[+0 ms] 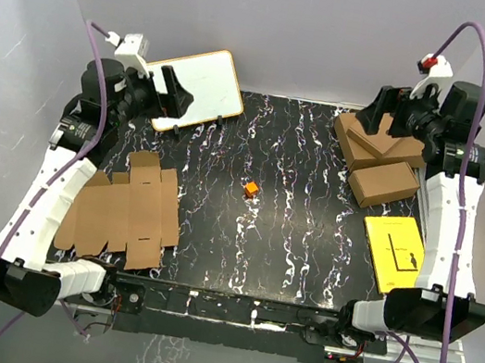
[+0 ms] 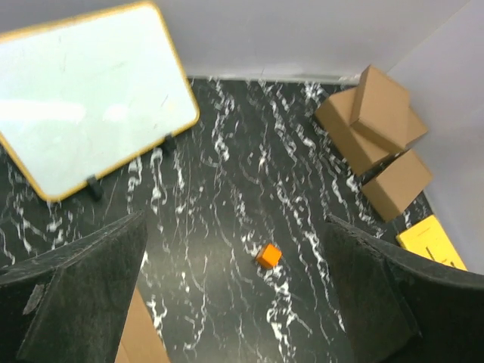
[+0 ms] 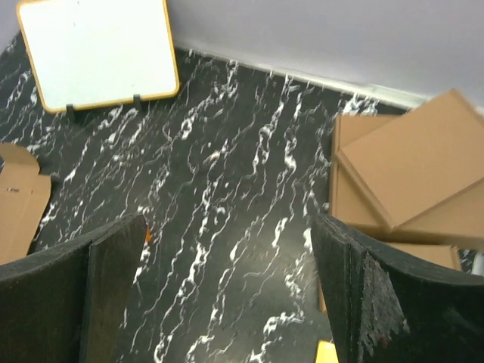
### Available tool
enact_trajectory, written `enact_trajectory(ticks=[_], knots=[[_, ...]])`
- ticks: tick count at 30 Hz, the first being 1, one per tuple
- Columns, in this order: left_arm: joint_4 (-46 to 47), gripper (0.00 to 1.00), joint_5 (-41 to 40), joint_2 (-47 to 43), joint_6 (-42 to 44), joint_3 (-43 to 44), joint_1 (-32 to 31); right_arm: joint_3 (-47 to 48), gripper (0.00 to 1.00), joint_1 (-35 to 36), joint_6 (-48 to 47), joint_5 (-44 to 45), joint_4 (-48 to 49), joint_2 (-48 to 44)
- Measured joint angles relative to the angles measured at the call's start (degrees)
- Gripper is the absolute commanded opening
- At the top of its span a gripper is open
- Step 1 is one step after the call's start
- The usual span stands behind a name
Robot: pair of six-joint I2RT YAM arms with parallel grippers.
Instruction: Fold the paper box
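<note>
Paper box (image 1: 125,208): flat die-cut sheet, unfolded; lies on the near-left of the table (image 1: 287,246).
Handling: probably light, thin and springy at the creases — pinch a flap edge; the flat faces offer no hold.
Left gripper (image 1: 174,102): jaws wide, empty; raised well beyond the box.
Right gripper (image 1: 384,113): wide, empty — far across.

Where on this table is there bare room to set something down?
Free: the marbled tabletop between the flat paper box and the yellow sheet, save one small orange cube. Crowded: far right with stacked brown cartons, far left with the whiteboard.
</note>
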Motion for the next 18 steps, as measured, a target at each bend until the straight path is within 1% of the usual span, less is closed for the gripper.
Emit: enact_trajectory(ticks=[5,10,15,18], knots=[[2.43,0.97,-0.42,-3.23,-1.92,-10.36,0.92,-7.26,0.99,0.85,2.05,0.9,0.2,-1.36],[5.38,0.97,-0.09,-9.2,-5.09,-21.92,2.08,-14.91,0.99,1.88,4.9,1.33,1.31,-4.33],[8.79,0.97,1.64,-15.13,-8.76,-30.05,2.97,-20.48,0.99,2.58,7.21,1.25,2.86,-7.82],[10.49,0.97,3.43,-18.53,-11.34,-33.94,3.45,-24.26,0.99,2.73,7.04,-0.79,4.94,-10.29]])
